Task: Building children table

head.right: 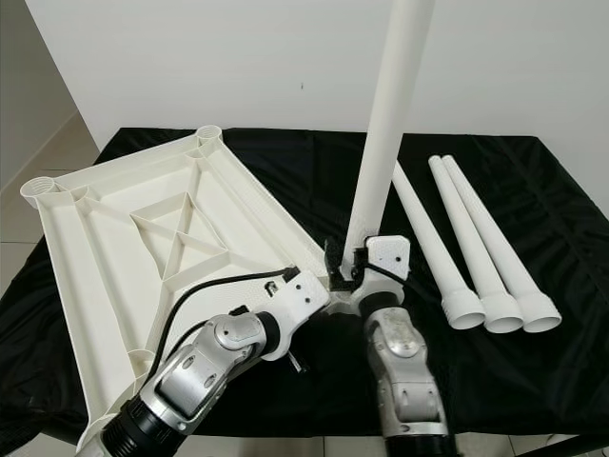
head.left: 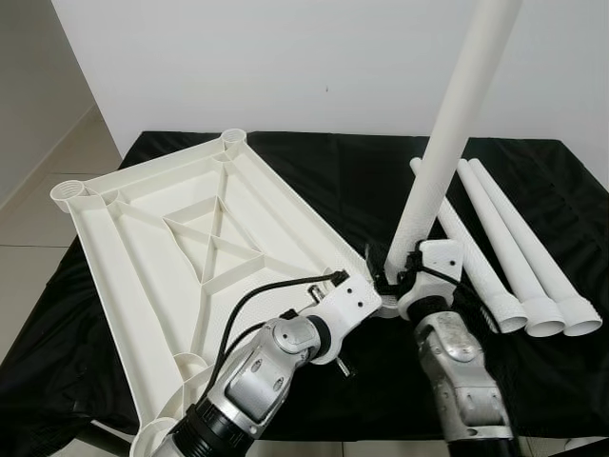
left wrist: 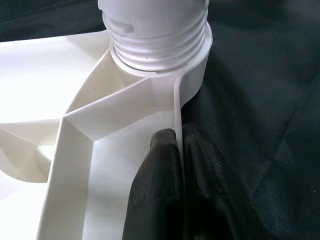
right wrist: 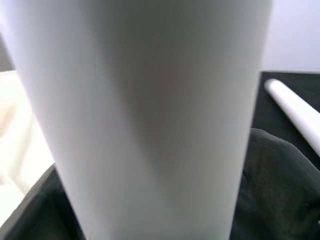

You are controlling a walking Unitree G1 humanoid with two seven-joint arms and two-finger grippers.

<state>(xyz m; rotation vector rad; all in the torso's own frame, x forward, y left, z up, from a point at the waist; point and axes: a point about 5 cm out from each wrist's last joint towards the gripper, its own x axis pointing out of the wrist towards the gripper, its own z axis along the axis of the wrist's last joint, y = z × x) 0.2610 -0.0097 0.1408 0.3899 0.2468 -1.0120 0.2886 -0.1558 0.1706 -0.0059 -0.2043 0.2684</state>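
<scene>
A counter under black cloth carries the upturned white tabletop. One white leg stands upright in the tabletop's near corner socket, the right hand clenched around its base. The left hand pinches the tabletop's rim just beside that socket. Three spare legs lie to the right.

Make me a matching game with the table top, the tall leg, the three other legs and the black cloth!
Things:
1. table top
2. tall leg
3. three spare legs
4. black cloth
5. left gripper

States:
A. lying side by side on the cloth
B. standing upright in a corner socket
C. spread under everything
D. upside down, ribs showing
E. jaws pinching the table top's rim

Pairs: 1-D, 2-B, 3-A, 4-C, 5-E
</scene>
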